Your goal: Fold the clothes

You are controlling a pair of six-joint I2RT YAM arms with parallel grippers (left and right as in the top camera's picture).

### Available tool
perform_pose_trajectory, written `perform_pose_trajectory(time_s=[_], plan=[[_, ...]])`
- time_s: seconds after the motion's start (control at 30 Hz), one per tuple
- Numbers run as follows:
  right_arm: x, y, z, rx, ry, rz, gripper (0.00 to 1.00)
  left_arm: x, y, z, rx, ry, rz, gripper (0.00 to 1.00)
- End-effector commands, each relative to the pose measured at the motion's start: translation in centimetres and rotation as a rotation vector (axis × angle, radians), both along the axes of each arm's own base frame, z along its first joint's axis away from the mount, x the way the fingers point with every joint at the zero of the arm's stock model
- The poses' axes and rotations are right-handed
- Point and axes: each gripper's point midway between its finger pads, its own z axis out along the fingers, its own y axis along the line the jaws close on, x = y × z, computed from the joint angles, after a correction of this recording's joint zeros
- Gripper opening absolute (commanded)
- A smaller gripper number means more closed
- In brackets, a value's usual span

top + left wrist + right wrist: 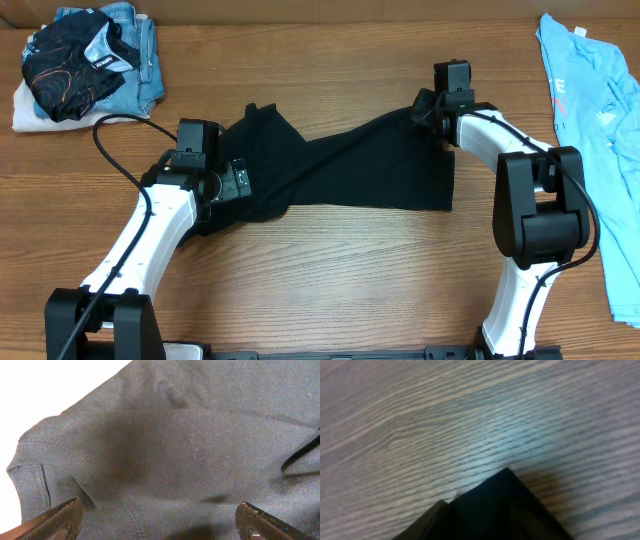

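A black T-shirt (pixel 340 175) lies crumpled across the middle of the wooden table, stretched toward the right. My left gripper (pixel 237 183) sits over its left part with its fingers (pixel 56 519) spread wide and open, dark cloth (pixel 170 445) spread below them and nothing between them. My right gripper (pixel 432 108) is at the shirt's far right corner. In the right wrist view a peak of black cloth (pixel 510 505) juts out from between its jaws over bare wood, and it is closing on the shirt. A light blue printed T-shirt (pixel 600 130) lies flat at the right edge.
A pile of other garments (pixel 85 65), with blue denim and a black printed piece on top, sits at the back left corner. The left arm's black cable (pixel 120 150) loops across the table near that pile. Both arm bases stand at the table's front edge.
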Motion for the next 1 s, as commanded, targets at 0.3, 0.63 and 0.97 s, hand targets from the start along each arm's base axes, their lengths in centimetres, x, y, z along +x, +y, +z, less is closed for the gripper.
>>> perform_pose_trajectory(time_s=[0.3, 0.63, 0.97], plan=[[0.1, -1.5, 1.0, -0.048, 0.034, -0.097, 0.04, -0.1, -0.1, -0.3, -0.01, 0.005, 0.013, 0.94], [1.4, -2.1, 3.8, -0.087, -0.011, -0.086, 0.45, 0.0, -0.1, -0.3, -0.011, -0.001, 0.013, 1.0], [1.3, -2.0, 2.6, -0.084, 0.008, -0.082, 0.45, 0.0, -0.2, -0.3, -0.011, -0.002, 0.013, 1.0]])
